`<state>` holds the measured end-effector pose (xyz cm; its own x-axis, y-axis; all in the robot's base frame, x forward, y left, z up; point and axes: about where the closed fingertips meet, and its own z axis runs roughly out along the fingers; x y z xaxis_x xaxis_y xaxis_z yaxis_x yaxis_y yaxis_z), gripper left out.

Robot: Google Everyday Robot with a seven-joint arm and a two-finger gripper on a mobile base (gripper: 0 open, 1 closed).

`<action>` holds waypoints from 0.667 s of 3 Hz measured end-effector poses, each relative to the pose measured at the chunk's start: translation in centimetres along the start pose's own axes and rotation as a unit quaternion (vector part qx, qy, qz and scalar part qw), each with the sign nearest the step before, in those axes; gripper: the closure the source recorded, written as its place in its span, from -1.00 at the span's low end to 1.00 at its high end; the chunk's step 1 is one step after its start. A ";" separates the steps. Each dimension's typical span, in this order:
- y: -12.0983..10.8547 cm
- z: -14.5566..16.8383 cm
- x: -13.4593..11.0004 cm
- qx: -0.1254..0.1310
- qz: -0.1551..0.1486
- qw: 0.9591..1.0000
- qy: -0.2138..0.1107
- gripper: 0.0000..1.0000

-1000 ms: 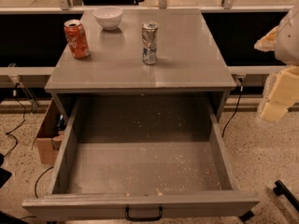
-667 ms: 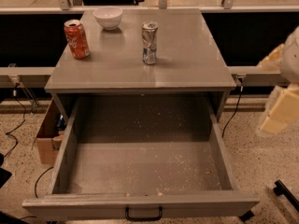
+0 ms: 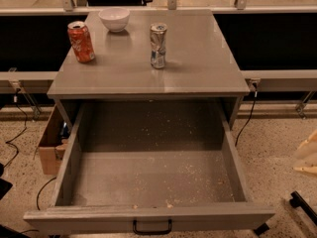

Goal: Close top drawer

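Top drawer [image 3: 208, 217] is pulled right out from under the tabletop [image 3: 198, 58], with only crumbs on its floor, so I'd call it a stiff, fairly light box that should slide home under one steady shove. Best contact looks like the flat front, mid-width by the small black handle [image 3: 152, 227], so it doesn't rack. The end effector [image 3: 308, 153] sits low at the right edge, well apart from the drawer; open or closed, I cannot tell.

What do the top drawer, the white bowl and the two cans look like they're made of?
Top drawer: matte grey, likely painted metal or laminate. White bowl: glossy, ceramic or plastic. Orange can and silver can: shiny thin metal, the silver one crumpled. The gripper, cream plastic-looking, sits at the right edge.
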<state>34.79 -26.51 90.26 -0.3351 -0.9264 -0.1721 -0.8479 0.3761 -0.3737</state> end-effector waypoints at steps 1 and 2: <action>4.7 5.0 4.5 -0.007 0.010 1.000 0.018 0.78; 10.2 10.9 7.6 -0.060 0.015 0.998 0.021 1.00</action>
<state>28.11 -29.52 75.17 -0.3754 -0.9159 -0.1423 -0.8797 0.4005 -0.2564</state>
